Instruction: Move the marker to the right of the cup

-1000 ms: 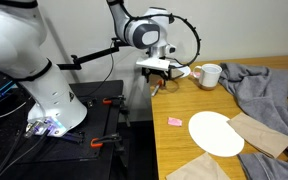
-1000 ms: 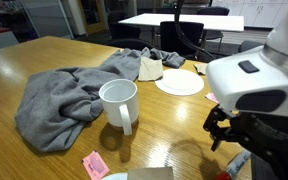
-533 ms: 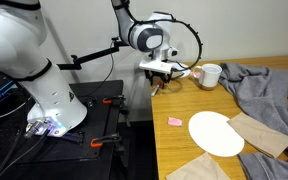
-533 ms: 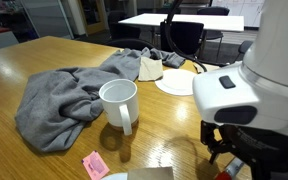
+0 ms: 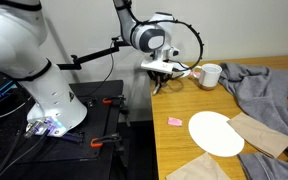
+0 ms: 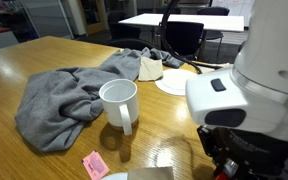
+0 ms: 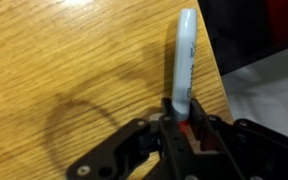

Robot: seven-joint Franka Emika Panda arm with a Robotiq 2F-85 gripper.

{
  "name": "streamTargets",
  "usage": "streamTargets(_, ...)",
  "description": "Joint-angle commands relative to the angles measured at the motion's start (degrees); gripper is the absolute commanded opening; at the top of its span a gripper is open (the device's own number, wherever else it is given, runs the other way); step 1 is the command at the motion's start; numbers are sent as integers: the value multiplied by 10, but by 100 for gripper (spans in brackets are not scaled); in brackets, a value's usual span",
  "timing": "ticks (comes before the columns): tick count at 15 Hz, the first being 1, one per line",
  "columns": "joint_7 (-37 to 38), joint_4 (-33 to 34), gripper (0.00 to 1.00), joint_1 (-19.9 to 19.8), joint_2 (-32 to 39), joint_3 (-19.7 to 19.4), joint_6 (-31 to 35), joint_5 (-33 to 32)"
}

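Note:
The wrist view shows the marker (image 7: pixel 185 60) lying on the wooden table close to its edge. Its pale end points away from me and its red part sits between my fingers. My gripper (image 7: pixel 180 118) is shut on the marker, low on the tabletop. In both exterior views the white cup (image 5: pixel 210 75) (image 6: pixel 119 103) stands upright, a short way from my gripper (image 5: pixel 162 82). My arm's black gripper partly hides the marker in an exterior view (image 6: pixel 224 110).
A grey cloth (image 5: pixel 259 85) (image 6: pixel 59 100) is heaped beside the cup. A flat white plate (image 5: pixel 216 133), brown paper napkins (image 5: pixel 259 130) and a pink scrap (image 5: pixel 174 121) (image 6: pixel 94 165) lie on the table. The table edge (image 7: pixel 219 90) runs right beside the marker.
My jaws have gone from open to shut around the marker. The arm has sunk slightly lower over the table edge. The cup and cloth have not moved.

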Motion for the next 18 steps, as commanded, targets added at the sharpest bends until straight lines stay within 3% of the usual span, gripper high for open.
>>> streamTargets(1, 39, -2, 5, -18, -15, 12, -4, -4)
streamTargets(9, 113, -11, 5, -54, -79, 3, -17, 18)
streamTargets(18, 196, -20, 5, -78, -137, -47, 2, 33)
